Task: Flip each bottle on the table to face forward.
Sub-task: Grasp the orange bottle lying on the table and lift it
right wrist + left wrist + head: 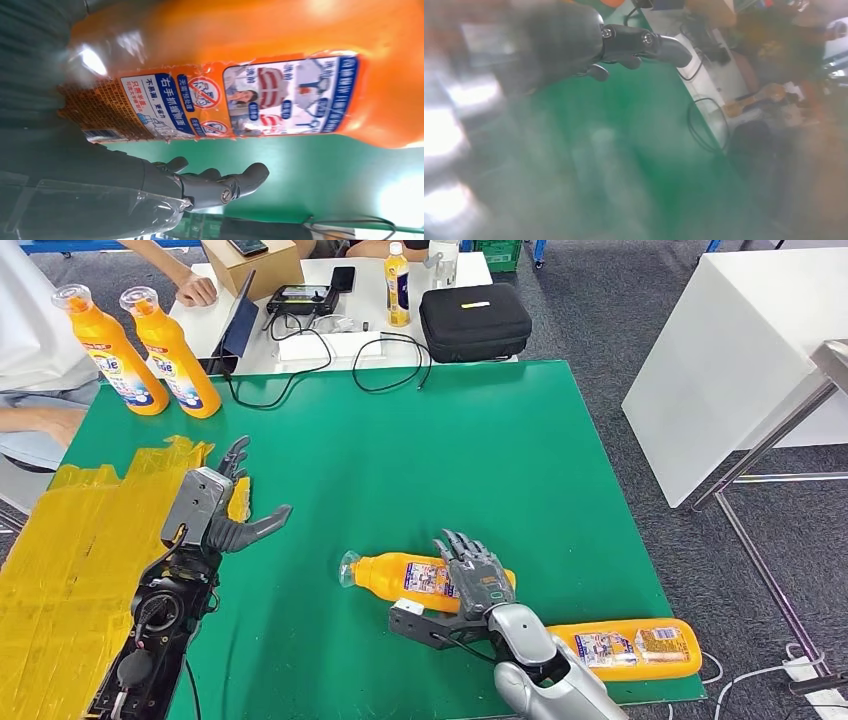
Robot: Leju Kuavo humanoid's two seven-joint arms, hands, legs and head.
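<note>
One orange bottle (400,575) lies on its side on the green table (450,460), cap toward the left, its back label (240,95) facing the right wrist camera. My right hand (475,578) lies over its middle with fingers stretched out; the thumb (220,185) stands apart from the bottle. A second orange bottle (630,648) lies flat at the front right edge. Two more orange bottles (108,345) (175,350) stand upright at the back left. My left hand (225,502) hovers open over the left side, its thumb (644,42) holding nothing.
A patch of yellow tape (80,560) covers the table's left front. Behind the green table a white table carries a black case (474,320), a small bottle (397,285), cables and a tablet. A person's hand (195,288) rests there. A white cabinet (740,350) stands at the right.
</note>
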